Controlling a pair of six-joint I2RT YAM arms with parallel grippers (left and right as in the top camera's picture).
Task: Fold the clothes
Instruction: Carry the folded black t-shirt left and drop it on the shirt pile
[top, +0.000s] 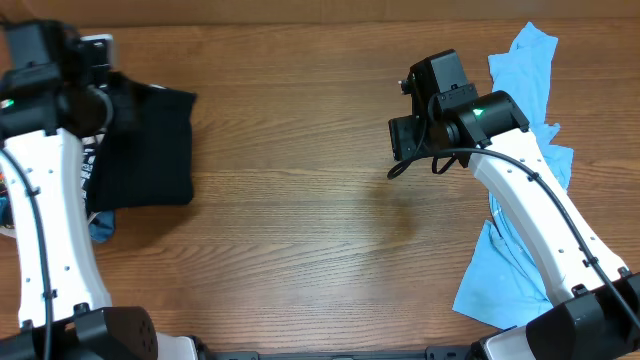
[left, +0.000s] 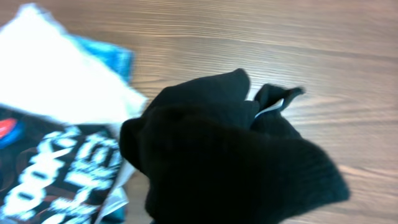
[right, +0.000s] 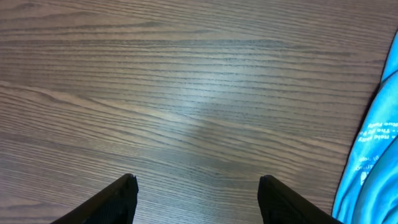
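Note:
A folded black T-shirt (top: 150, 150) hangs above the far left of the wooden table (top: 300, 220). My left gripper (top: 113, 105) is at its upper left corner, shut on the black T-shirt. In the left wrist view bunched black cloth (left: 236, 162) hides the fingers. My right gripper (top: 405, 135) hovers right of the middle, open over bare wood (right: 196, 180), with nothing between its fingers (right: 118, 199). A crumpled light blue T-shirt (top: 530, 80) lies spread along the right side, partly under the right arm; its edge (right: 373, 143) shows at the right of the right wrist view.
Under the black T-shirt's left edge lies a black tee with white graphic print (left: 56, 168), also seen from overhead (top: 90, 160). A small blue piece (top: 100, 228) pokes out below it. The arm bases stand at the table's front corners.

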